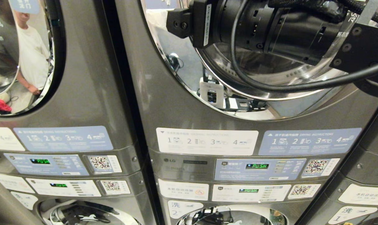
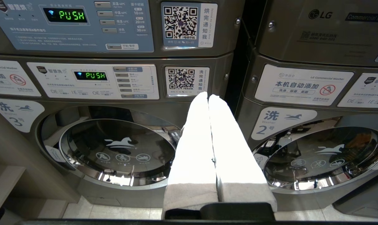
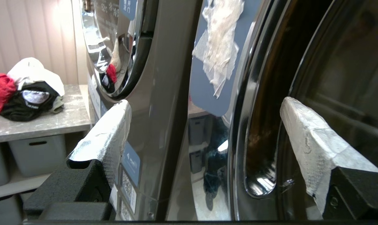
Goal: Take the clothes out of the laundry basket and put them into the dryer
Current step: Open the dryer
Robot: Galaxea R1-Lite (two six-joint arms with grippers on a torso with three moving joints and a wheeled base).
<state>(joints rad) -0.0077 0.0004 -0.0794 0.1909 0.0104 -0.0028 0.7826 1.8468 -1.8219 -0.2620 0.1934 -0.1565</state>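
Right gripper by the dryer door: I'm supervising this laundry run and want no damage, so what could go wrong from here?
1. The open, empty right gripper hangs close to the shiny dryer door; a finger could scrape or knock it.
2. The clothes lie far aside on a counter, so swinging over might brush the machine.
3. The arm's cable loops across the door and could snag.

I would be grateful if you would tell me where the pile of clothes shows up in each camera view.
Head view: only as a red patch reflected in the left dryer door, at the left edge.
Left wrist view: not in it.
Right wrist view: the pile of clothes lies on a grey counter, far left.
Shared landmark: the left dryer door.
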